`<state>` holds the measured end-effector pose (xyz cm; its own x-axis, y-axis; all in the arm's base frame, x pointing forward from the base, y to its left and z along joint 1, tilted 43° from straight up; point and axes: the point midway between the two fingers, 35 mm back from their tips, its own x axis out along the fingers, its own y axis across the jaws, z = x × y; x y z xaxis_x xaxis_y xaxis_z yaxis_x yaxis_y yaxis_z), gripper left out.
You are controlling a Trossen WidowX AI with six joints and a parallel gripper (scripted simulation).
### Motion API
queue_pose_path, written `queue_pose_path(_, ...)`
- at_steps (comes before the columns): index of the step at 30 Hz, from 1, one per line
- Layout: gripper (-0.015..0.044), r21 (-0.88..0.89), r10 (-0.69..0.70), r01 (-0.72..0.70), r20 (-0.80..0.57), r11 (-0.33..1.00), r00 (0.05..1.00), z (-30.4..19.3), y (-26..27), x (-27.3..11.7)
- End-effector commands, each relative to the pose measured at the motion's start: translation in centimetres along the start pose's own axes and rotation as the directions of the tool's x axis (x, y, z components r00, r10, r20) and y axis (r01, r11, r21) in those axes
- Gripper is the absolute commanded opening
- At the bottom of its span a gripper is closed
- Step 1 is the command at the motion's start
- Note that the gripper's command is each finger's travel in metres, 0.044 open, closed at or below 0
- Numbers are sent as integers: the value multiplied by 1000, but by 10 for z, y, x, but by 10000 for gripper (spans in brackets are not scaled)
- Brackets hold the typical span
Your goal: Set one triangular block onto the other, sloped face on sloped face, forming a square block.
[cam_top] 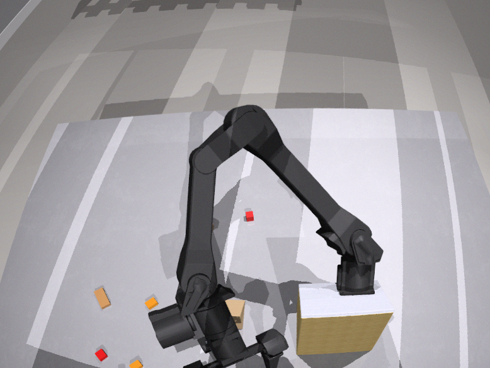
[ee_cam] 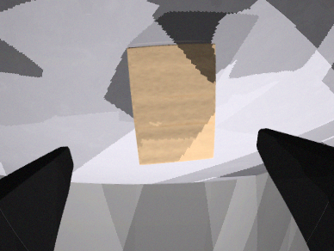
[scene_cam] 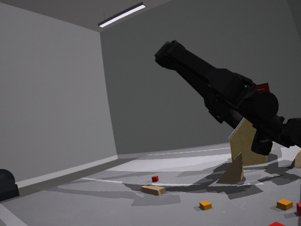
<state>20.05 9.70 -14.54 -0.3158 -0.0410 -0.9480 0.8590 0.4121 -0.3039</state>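
One tan triangular block point(scene_cam: 233, 170) stands on the table in front of the wooden pedestal, with its slope rising to the right. In the top view the same block point(cam_top: 236, 312) is half hidden behind my arm. The other tan block point(scene_cam: 298, 159) shows only as a sliver at the right edge of the side view. In the wrist view a tan block point(ee_cam: 173, 104) lies on the table ahead of my fingers, and I cannot tell which of the two it is. My gripper point(ee_cam: 166, 148) is wide open and empty, above the table and short of that block.
My arm's base sits on a wooden pedestal point(cam_top: 343, 322) with a white top. A tan brick point(cam_top: 102, 297), red cubes point(cam_top: 249, 215) point(cam_top: 101, 354) and orange cubes point(cam_top: 151, 302) point(cam_top: 135, 363) lie scattered on the table. My arm point(cam_top: 205, 222) arches over the middle.
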Motion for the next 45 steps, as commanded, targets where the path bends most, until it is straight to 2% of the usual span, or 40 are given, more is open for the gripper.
queue_pose_path(1, 440, 2, -7, 7, -4, 1000, 1000, -2, -4, 30)
queue_pose_path(5, 440, 2, -8, 8, -4, 1000, 1000, -2, -8, 54)
queue_pose_path(17, 440, 2, -8, 8, -4, 1000, 1000, -2, -8, 55)
queue_pose_path(27, 177, -1, -9, 9, 0, 1000, 1000, -2, -8, 54)
queue_pose_path(33, 137, -1, -9, 9, 0, 1000, 1000, -2, -8, 54)
queue_pose_path(38, 6, -1, -8, 8, 0, 1000, 1000, -4, -7, 52)
queue_pose_path(45, 0, -2, -5, 5, -1, 1000, 1000, -25, -2, 29)
